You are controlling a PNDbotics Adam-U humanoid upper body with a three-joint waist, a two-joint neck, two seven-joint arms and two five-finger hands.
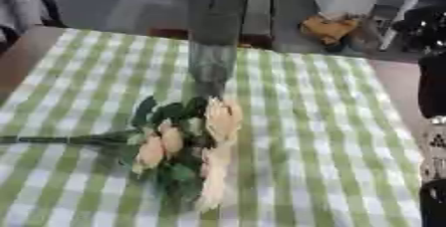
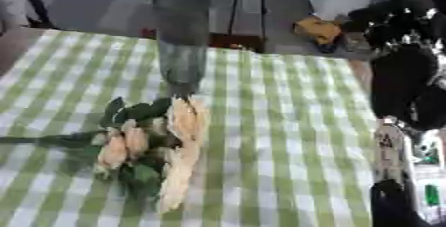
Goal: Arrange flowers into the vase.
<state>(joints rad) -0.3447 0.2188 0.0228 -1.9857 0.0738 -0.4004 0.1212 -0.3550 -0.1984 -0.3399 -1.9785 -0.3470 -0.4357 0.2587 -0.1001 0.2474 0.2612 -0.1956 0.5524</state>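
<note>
A tall grey glass vase [image 1: 213,47] stands upright at the far middle of the green-and-white checked tablecloth [image 1: 322,121]. Just in front of it lies a bunch of peach flowers [image 1: 163,144] with dark green leaves, and its stem [image 1: 61,140] runs to the left edge. A long pale bloom [image 1: 219,136] lies along the bunch's right side, its top near the vase's foot. My right arm stands at the right edge, well apart from the flowers, with the black right hand [image 2: 396,14] raised beyond the table's far right corner. My left hand does not show.
The brown table edge [image 1: 22,52] shows at the far left. A brown object [image 1: 327,27] lies on the floor beyond the table. Bare cloth stretches between the flowers and my right arm.
</note>
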